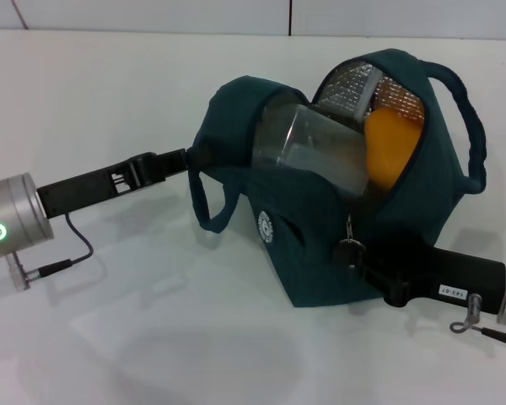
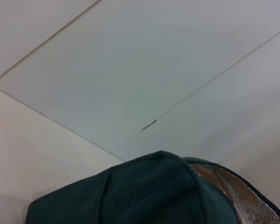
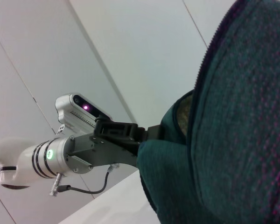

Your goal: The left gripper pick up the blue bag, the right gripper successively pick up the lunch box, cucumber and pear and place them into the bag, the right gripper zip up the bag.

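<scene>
The left gripper (image 1: pixel 188 158) clamps the bag's (image 1: pixel 320 253) end. The right gripper (image 1: pixel 354 251) is at its zipper, grip unclear. The box (image 1: pixel 320 152) and pear (image 1: pixel 388 152) show inside, partly hidden.

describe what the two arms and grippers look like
The left gripper is a black claw on a black segment, behind it a silver cylindrical wrist with a green ring light and a thin dark cable. The right gripper is black too, on a black segment bearing a small white label, with a silver wrist and a thin cable.

A plain white table (image 1: pixel 110 337) meets a pale panelled wall (image 1: pixel 152 15) with thin seams.
</scene>
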Controlling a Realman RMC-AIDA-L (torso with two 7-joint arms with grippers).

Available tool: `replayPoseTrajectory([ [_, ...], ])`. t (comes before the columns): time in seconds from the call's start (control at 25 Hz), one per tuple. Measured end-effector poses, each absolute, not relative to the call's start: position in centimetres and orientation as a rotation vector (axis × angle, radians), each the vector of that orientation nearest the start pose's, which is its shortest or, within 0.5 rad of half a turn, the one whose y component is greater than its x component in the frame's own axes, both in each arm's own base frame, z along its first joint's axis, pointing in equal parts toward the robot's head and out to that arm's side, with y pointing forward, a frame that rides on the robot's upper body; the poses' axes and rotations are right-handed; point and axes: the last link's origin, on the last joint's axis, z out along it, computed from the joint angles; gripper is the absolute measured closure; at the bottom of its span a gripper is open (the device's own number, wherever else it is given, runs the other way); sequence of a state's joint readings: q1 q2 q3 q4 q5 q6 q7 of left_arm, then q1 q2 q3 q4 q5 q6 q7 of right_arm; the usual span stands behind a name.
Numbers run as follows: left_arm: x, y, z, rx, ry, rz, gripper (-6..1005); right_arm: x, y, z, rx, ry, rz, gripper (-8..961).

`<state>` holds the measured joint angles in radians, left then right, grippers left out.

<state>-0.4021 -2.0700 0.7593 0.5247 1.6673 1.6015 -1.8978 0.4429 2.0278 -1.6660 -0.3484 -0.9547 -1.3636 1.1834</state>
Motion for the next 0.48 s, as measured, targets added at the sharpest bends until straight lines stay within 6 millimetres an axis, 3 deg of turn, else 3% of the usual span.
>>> replayPoseTrajectory([
  [0.48,-26.5,30.9,0.1,-2.376,-1.493,-1.243,940,24.9,27.4,-7.2,-2.720,0.994,1.094,945],
])
